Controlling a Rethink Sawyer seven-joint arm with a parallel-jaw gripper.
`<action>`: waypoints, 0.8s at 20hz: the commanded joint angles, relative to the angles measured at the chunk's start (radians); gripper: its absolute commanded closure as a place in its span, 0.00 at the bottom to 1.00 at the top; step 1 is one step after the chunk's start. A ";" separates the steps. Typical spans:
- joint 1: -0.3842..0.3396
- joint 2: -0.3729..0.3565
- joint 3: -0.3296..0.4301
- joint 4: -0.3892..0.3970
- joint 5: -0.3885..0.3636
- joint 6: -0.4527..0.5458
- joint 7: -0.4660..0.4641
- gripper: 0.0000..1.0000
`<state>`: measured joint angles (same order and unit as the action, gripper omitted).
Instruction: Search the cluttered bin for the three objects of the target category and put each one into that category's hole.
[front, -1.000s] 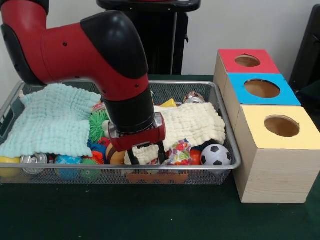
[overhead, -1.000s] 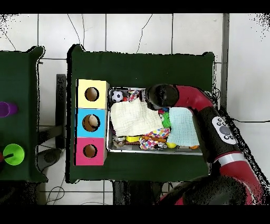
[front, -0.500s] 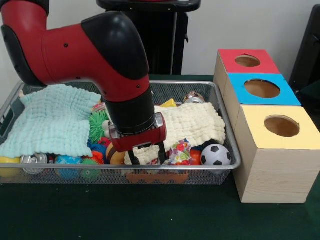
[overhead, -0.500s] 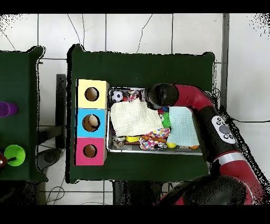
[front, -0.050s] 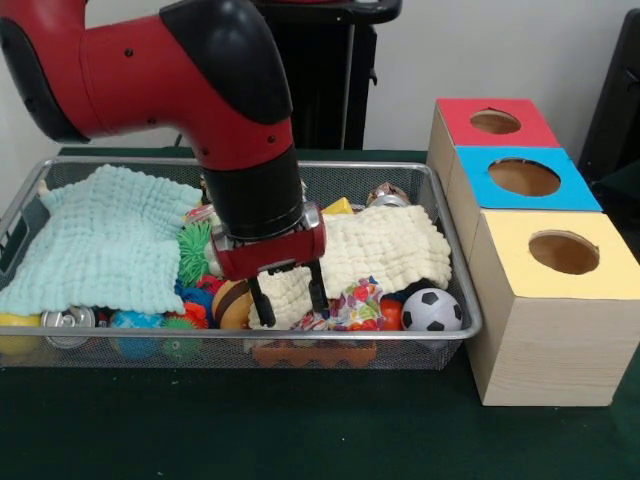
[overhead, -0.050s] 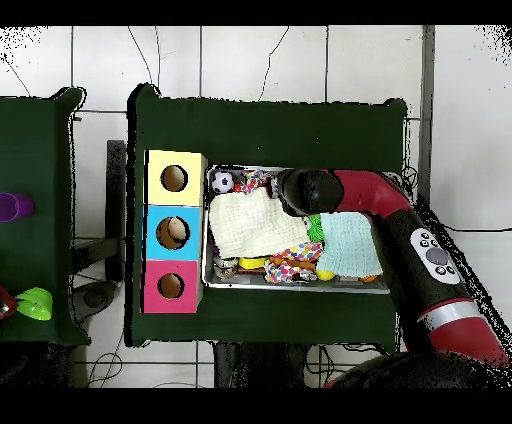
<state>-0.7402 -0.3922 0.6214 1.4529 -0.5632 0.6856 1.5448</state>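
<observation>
A wire bin (front, -0.050s: 456, 292) holds a jumble of toys under two cloths. My gripper (front, -0.050s: 288, 297) hangs open over the front edge of the cream cloth (front, -0.050s: 385, 250), its fingers (front, -0.050s: 318, 291) just above the fabric with nothing held between them. A soccer ball (front, -0.050s: 431, 310) lies at the bin's front right corner. A colourful wrapper (front, -0.050s: 358, 303) and an orange ball (front, -0.050s: 230, 305) flank the gripper. In the overhead view the arm's wrist (overhead, -0.050s: 303, 188) covers the gripper. Right of the bin stand a red box (front, -0.050s: 460, 112), a blue box (front, -0.050s: 480, 160) and a yellow box (front, -0.050s: 510, 235), each with a round hole.
A pale green cloth (front, -0.050s: 100, 240) covers the bin's left half, with a green spiky ball (front, -0.050s: 195, 250) beside it and a can (front, -0.050s: 68, 322) under its front edge. Overhead, a purple cup (overhead, -0.050s: 8, 207) and a green cup (overhead, -0.050s: 35, 302) sit on a side table.
The gripper has risen a little from the bin's front edge and shifted slightly back over the cream cloth. The green cup on the side table has moved.
</observation>
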 joint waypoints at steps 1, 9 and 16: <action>0.023 -0.097 -0.061 0.151 -0.004 0.006 0.061 0.00; 0.110 -0.225 -0.165 0.260 0.064 -0.007 0.236 0.00; 0.141 -0.234 -0.220 0.289 0.075 -0.091 0.235 0.00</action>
<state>-0.6127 -0.6049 0.4861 1.6455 -0.5134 0.6720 1.5458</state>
